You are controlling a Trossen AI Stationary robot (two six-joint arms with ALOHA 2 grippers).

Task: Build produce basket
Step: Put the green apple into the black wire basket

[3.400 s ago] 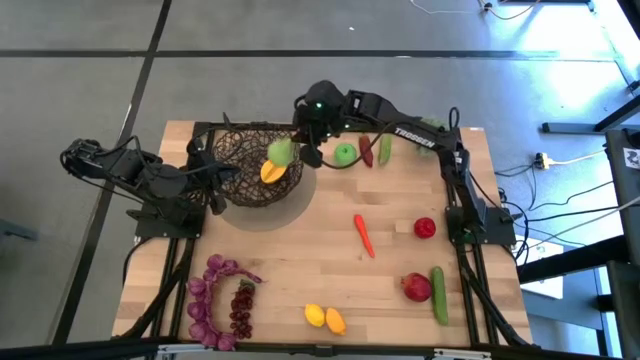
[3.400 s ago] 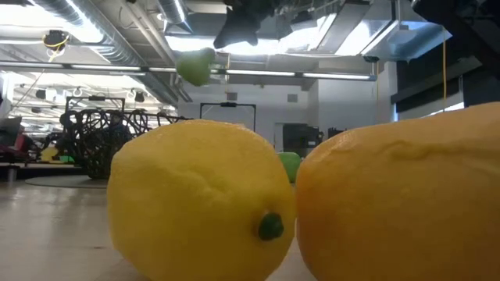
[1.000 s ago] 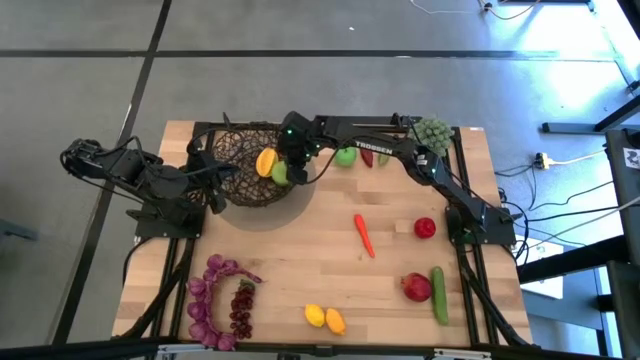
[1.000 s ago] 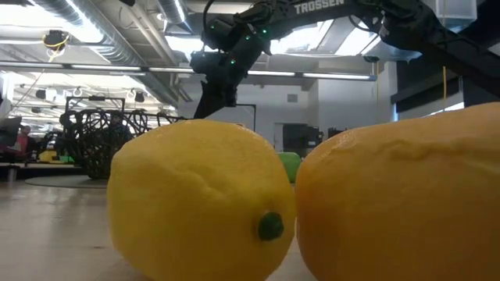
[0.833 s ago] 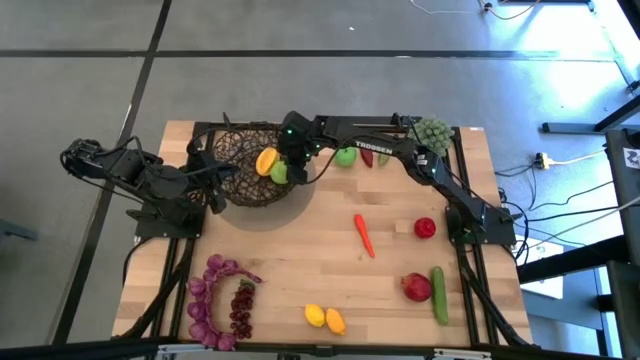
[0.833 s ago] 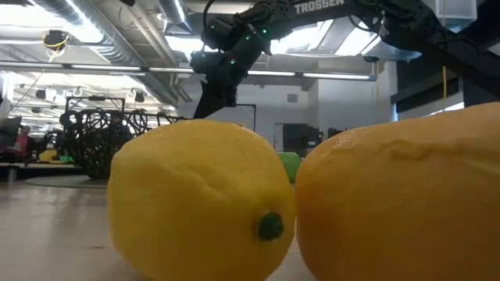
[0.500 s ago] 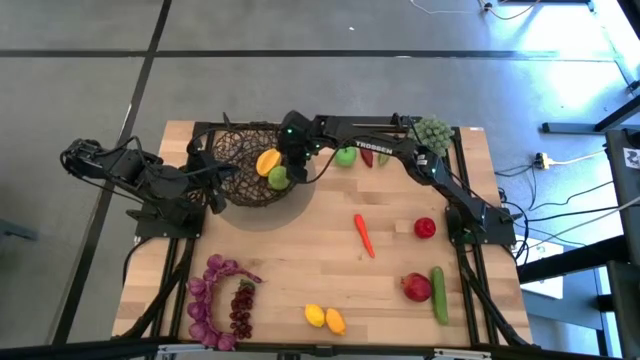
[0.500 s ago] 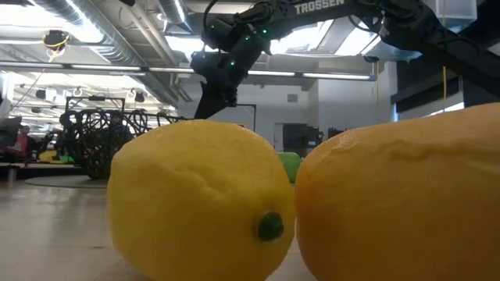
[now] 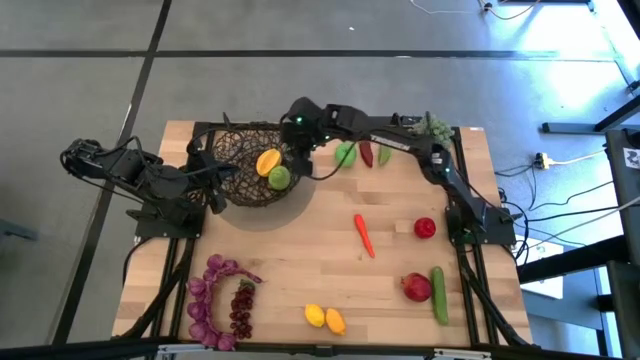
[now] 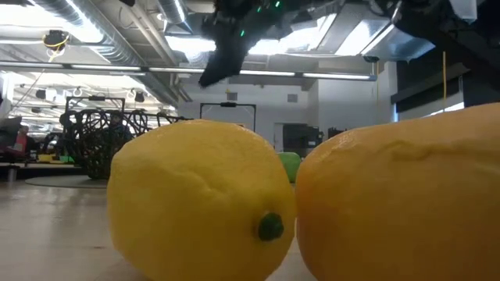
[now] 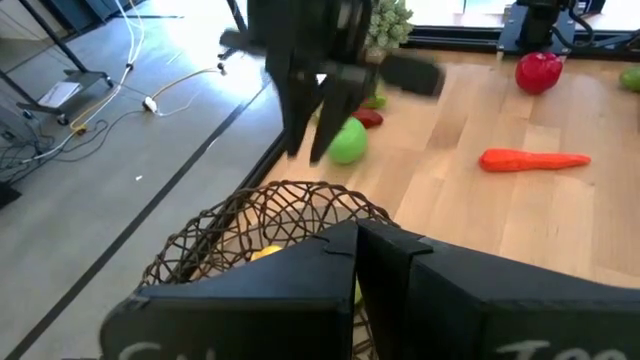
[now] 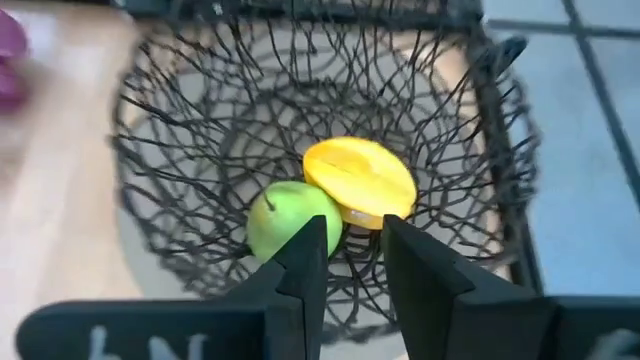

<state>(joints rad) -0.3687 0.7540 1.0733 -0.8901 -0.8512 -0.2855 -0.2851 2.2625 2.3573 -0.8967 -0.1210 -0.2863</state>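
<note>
Although the basket already holds a green apple and a yellow-orange mango touching each other at its bottom, most of the produce lies on the table. The right gripper hangs above the basket's rim on the side toward the other fruit, its jaws slightly spread and empty. The left gripper sits at the basket's other side, apparently steadying it; its jaws are pressed together.

Nearest the right arm are a second green apple, a red pepper and a green pepper, close together near the table's far edge. These look like light, hard, smooth toys, so they would likely slip if pinched off-centre. The apple is best taken across its widest part from above. The peppers, carrot and cucumber are long, so grip across the narrow width near mid-length. The grapes look lumpy and may sag.
</note>
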